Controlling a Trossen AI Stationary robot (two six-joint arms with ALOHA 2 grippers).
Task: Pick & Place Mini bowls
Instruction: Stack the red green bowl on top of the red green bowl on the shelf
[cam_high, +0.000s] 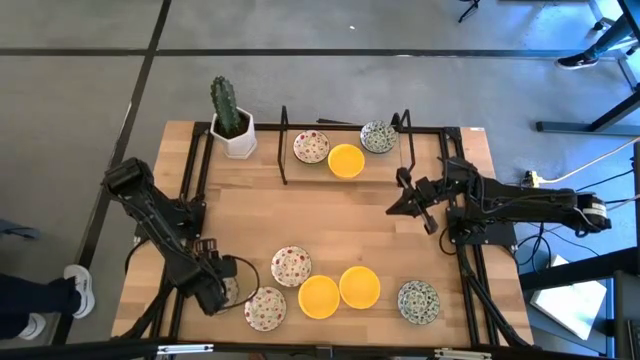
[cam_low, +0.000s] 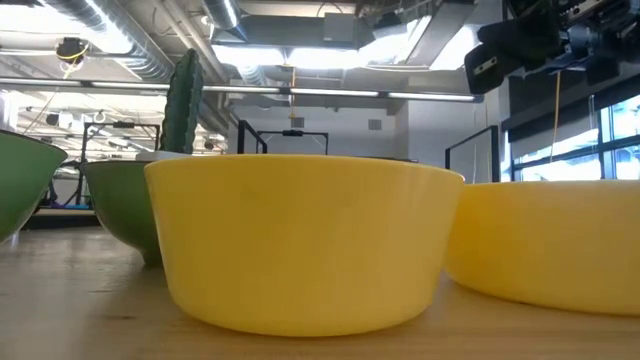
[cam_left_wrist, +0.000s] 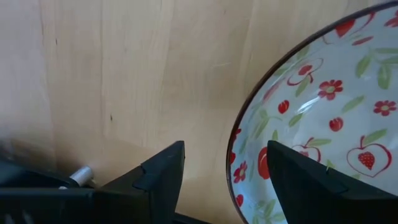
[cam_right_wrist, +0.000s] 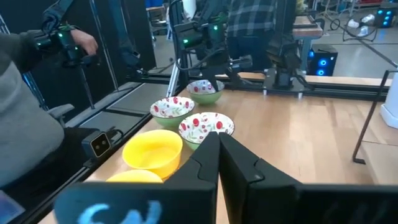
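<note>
At bowl rim (cam_left_wrist: 239, 149), L pincer (cam_left_wrist: 224, 177) open

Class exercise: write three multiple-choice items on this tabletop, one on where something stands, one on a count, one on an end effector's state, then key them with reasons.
1. Where is the cactus pot? A near edge B far left corner C table centre
2. How many plain yellow bowls? A one B three C five
3. The right end effector is: A shut, empty B wide open C holding a bowl

Key: 1 B, it stands beside the far rack. 2 B, one far, two near. 3 A, its fingers meet in the right wrist view, nothing between them.
</note>
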